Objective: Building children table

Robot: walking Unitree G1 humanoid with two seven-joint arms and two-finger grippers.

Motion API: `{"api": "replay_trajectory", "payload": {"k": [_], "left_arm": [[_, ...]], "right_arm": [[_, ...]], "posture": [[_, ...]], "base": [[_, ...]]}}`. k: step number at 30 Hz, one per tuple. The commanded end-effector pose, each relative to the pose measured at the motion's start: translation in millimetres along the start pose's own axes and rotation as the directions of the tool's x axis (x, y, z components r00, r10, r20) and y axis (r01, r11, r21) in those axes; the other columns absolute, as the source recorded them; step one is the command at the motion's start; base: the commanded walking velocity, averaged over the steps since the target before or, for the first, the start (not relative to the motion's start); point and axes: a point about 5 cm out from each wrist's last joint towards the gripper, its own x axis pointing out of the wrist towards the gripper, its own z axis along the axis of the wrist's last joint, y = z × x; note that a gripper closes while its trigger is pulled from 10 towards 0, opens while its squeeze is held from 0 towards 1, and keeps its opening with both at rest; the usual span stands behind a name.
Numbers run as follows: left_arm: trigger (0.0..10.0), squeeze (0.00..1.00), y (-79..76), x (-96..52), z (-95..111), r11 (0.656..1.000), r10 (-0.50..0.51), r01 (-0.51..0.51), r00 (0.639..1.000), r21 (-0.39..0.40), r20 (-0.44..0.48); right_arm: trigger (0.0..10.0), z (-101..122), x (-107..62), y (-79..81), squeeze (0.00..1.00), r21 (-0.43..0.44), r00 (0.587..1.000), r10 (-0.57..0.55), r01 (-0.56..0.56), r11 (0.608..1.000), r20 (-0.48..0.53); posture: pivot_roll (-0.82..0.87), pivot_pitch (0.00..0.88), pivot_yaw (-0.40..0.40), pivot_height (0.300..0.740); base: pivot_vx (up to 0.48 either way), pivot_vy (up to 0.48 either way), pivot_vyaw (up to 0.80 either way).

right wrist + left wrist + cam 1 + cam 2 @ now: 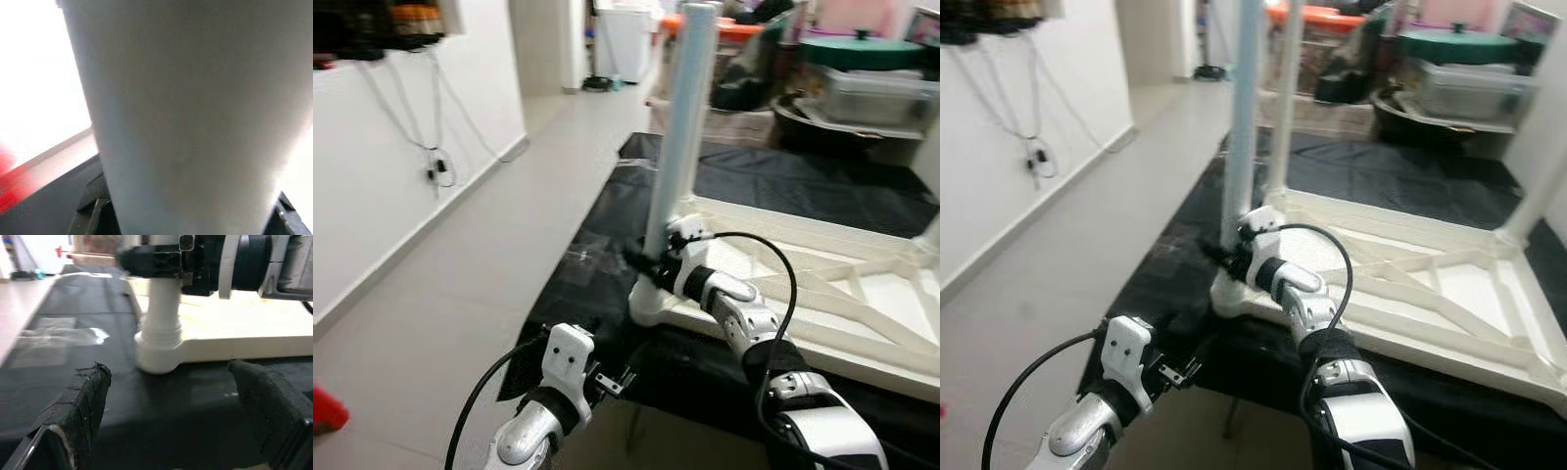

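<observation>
Left eye view showed my right gripper (651, 262) clenched around the table leg (683, 127), already seated in its corner socket (157, 352), left gripper (168, 418) spread idle.

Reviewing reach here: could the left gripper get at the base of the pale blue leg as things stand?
Probably yes. The left gripper is open, facing the pale blue leg across bare black mat; the right gripper holds higher up.
</observation>
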Motion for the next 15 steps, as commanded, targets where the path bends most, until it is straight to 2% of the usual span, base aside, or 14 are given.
{"api": "replay_trajectory", "payload": {"k": [1, 2, 3, 5, 6, 7, 8, 9, 10, 11, 12, 13, 14, 15], "left_arm": [[10.0, 0.0, -0.8, -1.7, -1.5, 1.0, -0.006, 0.006, 1.0, 0.004, -0.003], [10.0, 0.0, -0.8, -1.7, -1.5, 1.0, -0.006, 0.006, 1.0, 0.004, -0.003], [10.0, 0.0, -0.8, -1.8, -1.9, 1.0, -0.006, 0.006, 1.0, 0.004, -0.004], [10.0, 0.0, -0.8, -1.8, -1.9, 1.0, -0.006, 0.006, 1.0, 0.004, -0.004], [10.0, 0.0, -0.8, -1.8, -2.1, 1.0, -0.007, 0.007, 1.0, 0.004, -0.005], [10.0, 0.0, -0.8, -1.8, -2.1, 1.0, -0.007, 0.007, 1.0, 0.004, -0.005], [10.0, 0.0, -0.8, -1.8, -2.4, 1.0, -0.008, 0.008, 1.0, 0.004, -0.006], [10.0, 0.0, -0.9, -1.7, -2.6, 1.0, -0.009, 0.009, 1.0, 0.004, -0.006], [10.0, 0.0, -1.0, -1.7, -2.7, 1.0, -0.009, 0.009, 1.0, 0.005, -0.007], [10.0, 0.0, -1.0, -1.6, -2.6, 1.0, -0.01, 0.01, 1.0, 0.005, -0.007], [10.0, 0.0, -1.1, -1.7, -2.7, 1.0, -0.009, 0.009, 1.0, 0.005, -0.007], [10.0, 0.0, -1.2, -1.8, -2.7, 1.0, -0.009, 0.009, 1.0, 0.005, -0.007], [10.0, 0.0, -1.1, -1.7, -2.6, 1.0, -0.009, 0.009, 1.0, 0.005, -0.007], [10.0, 0.0, -1.0, -1.7, -2.5, 1.0, -0.008, 0.008, 1.0, 0.006, -0.006]], "right_arm": [[0.0, -11.6, -27.3, -50.6, 0.0, 0.023, 0.872, -0.488, 0.489, 0.872, -0.047], [0.0, -11.6, -27.3, -50.6, 0.0, 0.023, 0.872, -0.488, 0.489, 0.872, -0.047], [0.0, -14.6, -40.0, -58.4, 0.0, 0.038, 0.779, -0.626, 0.628, 0.778, -0.038], [0.0, -14.6, -40.0, -58.4, 0.0, 0.038, 0.779, -0.626, 0.628, 0.778, -0.038], [0.0, -17.0, -49.3, -60.4, 0.0, 0.047, 0.718, -0.695, 0.696, 0.716, -0.033], [0.0, -17.0, -49.3, -60.4, 0.0, 0.047, 0.718, -0.695, 0.696, 0.716, -0.033], [0.0, -20.2, -54.4, -56.0, 0.0, 0.063, 0.683, -0.73, 0.73, 0.68, -0.025], [0.0, -24.9, -55.9, -48.2, 0.0, 0.087, 0.67, -0.742, 0.742, 0.665, -0.037], [0.0, -28.6, -52.7, -38.4, 0.0, 0.124, 0.676, -0.735, 0.735, 0.667, -0.048], [4.5, -29.1, -46.3, -27.1, 0.0, 0.157, 0.71, -0.703, 0.699, 0.697, -0.04], [10.0, -27.5, -39.0, -15.9, 0.0, 0.19, 0.757, -0.653, 0.644, 0.741, -0.021], [10.0, -26.0, -34.7, -9.1, 0.0, 0.207, 0.786, -0.619, 0.606, 0.768, -0.005], [10.0, -22.7, -30.7, -2.0, 1.0, 0.211, 0.823, -0.568, 0.55, 0.808, 0.027], [10.0, -20.1, -29.8, 3.0, 1.0, 0.21, 0.836, -0.547, 0.528, 0.823, 0.04]], "posture": [[0.17, 0.0, -0.068, 0.74], [0.17, 0.0, -0.068, 0.74], [0.17, 0.0, -0.064, 0.74], [0.17, 0.0, -0.064, 0.74], [0.17, 0.0, -0.065, 0.74], [0.17, 0.0, -0.065, 0.74], [0.17, 0.0, -0.064, 0.74], [0.17, 0.0, -0.063, 0.74], [0.17, 0.0, -0.066, 0.74], [0.17, 0.0, -0.065, 0.74], [0.17, 0.0, -0.062, 0.74], [0.17, 0.0, -0.062, 0.74], [0.17, 0.0, -0.066, 0.74], [0.17, 0.0, -0.066, 0.74]], "base": [[0.0, 0.0, 0.0], [0.0, 0.0, 0.0], [0.0, 0.0, 0.0], [0.0, 0.0, 0.0], [0.0, 0.0, 0.0], [0.0, 0.0, 0.0], [0.0, 0.0, 0.0], [0.0, 0.0, 0.0], [0.0, 0.0, 0.0], [0.0, 0.0, 0.0], [0.0, 0.0, 0.0], [0.0, 0.0, 0.0], [0.0, 0.0, 0.0], [0.0, 0.0, 0.0]]}}
